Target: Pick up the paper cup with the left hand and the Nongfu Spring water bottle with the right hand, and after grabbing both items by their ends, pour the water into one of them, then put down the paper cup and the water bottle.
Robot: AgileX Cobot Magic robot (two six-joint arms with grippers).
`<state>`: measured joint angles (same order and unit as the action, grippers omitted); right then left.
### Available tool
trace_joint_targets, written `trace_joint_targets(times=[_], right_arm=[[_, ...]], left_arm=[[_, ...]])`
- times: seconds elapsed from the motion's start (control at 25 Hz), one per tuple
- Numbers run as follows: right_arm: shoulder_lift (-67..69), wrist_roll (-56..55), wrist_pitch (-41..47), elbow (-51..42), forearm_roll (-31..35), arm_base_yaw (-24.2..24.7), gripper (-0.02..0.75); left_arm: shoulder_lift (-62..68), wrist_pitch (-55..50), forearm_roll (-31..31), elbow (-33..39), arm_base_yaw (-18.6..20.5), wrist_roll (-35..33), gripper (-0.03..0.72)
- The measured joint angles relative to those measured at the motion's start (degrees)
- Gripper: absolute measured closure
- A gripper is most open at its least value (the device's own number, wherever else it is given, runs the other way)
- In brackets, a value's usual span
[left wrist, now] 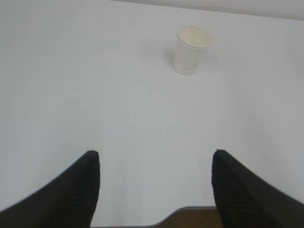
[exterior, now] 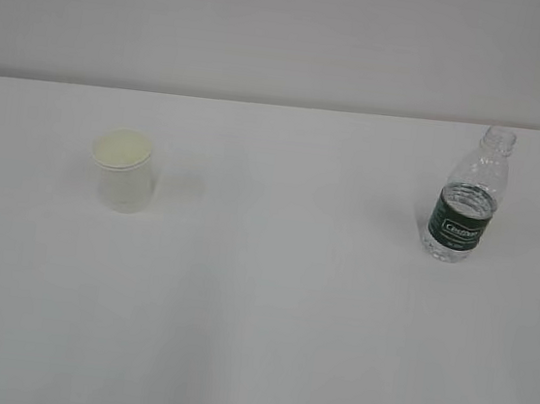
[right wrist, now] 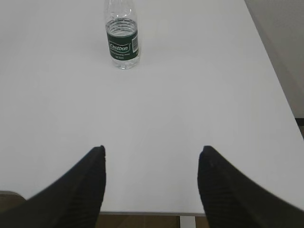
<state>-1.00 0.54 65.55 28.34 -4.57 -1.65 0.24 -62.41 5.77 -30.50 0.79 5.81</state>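
Looking at both wrist views, the left hand (left wrist: 154,164) has the upright paper cup (left wrist: 192,50) ahead and a bit right, the right hand (right wrist: 151,159) has the upright water bottle (right wrist: 122,40) ahead-left, both well off across the bench (exterior: 267,309), fingers (left wrist: 76,190) spread and empty.

On my wrist cams: left pincer (left wrist: 154,190) fingers (left wrist: 71,194) matte black, rounded tips, fine ribbed texture. Right pincer (right wrist: 151,185) fingers (right wrist: 76,190) same black, same ribbing.
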Motion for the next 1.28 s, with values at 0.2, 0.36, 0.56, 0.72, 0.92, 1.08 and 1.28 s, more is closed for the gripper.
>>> trace_joint_targets(times=[0.2,0.36,0.56,0.72,0.92,1.08,1.28], right_arm=[[0.0,0.0,0.0,0.0,0.0,0.0,0.274],[0.0,0.0,0.0,0.0,0.0,0.0,0.274],[0.0,0.0,0.0,0.0,0.0,0.0,0.274],[0.0,0.0,0.0,0.0,0.0,0.0,0.274],[0.0,-0.5,-0.8,0.3,0.3,0.0,0.274],[0.0,-1.2,-6.0,2.5,1.5,0.0,0.274],[1.8,-1.3,-9.4,4.0,1.9,0.0,0.274]], left_arm=[[0.0,0.0,0.0,0.0,0.0,0.0,0.169],[0.0,0.0,0.0,0.0,0.0,0.0,0.17],[0.0,0.0,0.0,0.0,0.0,0.0,0.171],[0.0,0.0,0.0,0.0,0.0,0.0,0.173],[0.0,0.1,0.0,0.0,0.0,0.0,0.173],[0.0,3.0,0.0,-0.6,0.0,0.0,0.174],[2.2,10.0,0.0,-2.7,0.0,0.0,0.197]])
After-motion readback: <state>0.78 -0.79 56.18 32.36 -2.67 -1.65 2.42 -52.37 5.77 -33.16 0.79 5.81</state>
